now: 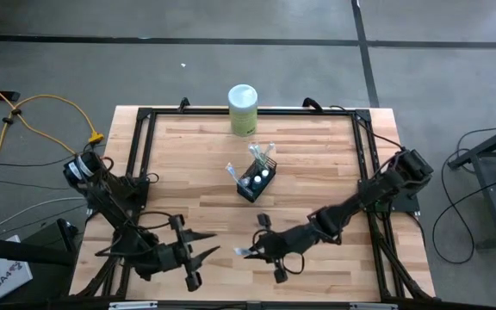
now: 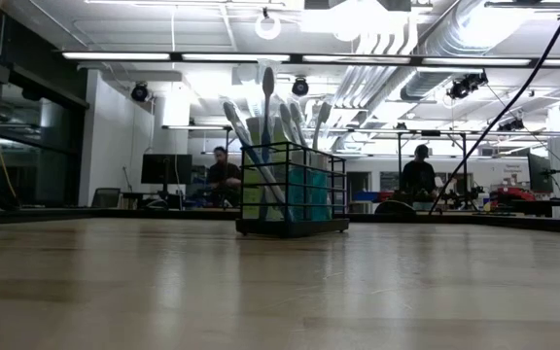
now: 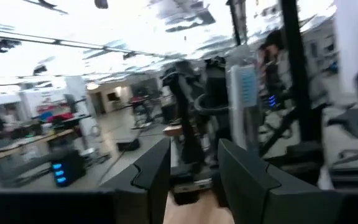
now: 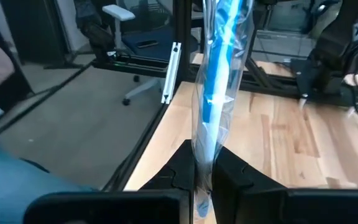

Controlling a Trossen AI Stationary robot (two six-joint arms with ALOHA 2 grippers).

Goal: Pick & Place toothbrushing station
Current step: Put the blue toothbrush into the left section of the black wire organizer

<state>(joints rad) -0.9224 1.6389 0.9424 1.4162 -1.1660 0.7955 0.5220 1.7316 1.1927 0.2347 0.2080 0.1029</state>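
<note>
Right fingers: the right gripper [image 4: 202, 180] is pressed together on a wrapped toothbrush [image 4: 219, 81], low and just right of centre in the high view [image 1: 250, 252].
Held item: a thin blue-and-white brush sealed in clear, crinkled film, standing up out of the fingers [image 4: 232, 171] in the right wrist view.
Left fingers: the left gripper [image 1: 207, 256] sits low and left of centre in the high view, its two dark fingers [image 3: 151, 171] standing apart with nothing between them.
Gap between the arms: a strip of bare wood separates the two grippers near the lower edge of the bench [image 1: 317, 164]; they are near but not touching.
Station: the black wire-mesh holder [image 1: 257, 182] stands upright near the centre of the bench, well apart from both grippers, with open wood on all sides.
Station contents: thin white brushes [image 2: 267, 112] fan out above the rim, some leaning; teal, white-capped tubes [image 1: 260, 177] sit inside the mesh.
Canister: a pale green cylinder with a white lid [image 1: 243, 108] stands at the upper middle edge of the bench, just beside the frame rail, apart from the holder.
Bench surface: light wood planks with visible grain, smooth and slightly glossy in the low view.
Bench edge: a black metal frame [image 1: 141, 146] runs around the sides and far edge.
Floor: grey concrete with a yellow cable [image 1: 41, 120] at the upper left.
Room behind: two seated people [image 2: 224, 173] at desks, far off in the low view.
Writing: a white sheet at the lower left of the high view carries large print beginning "SA".
</note>
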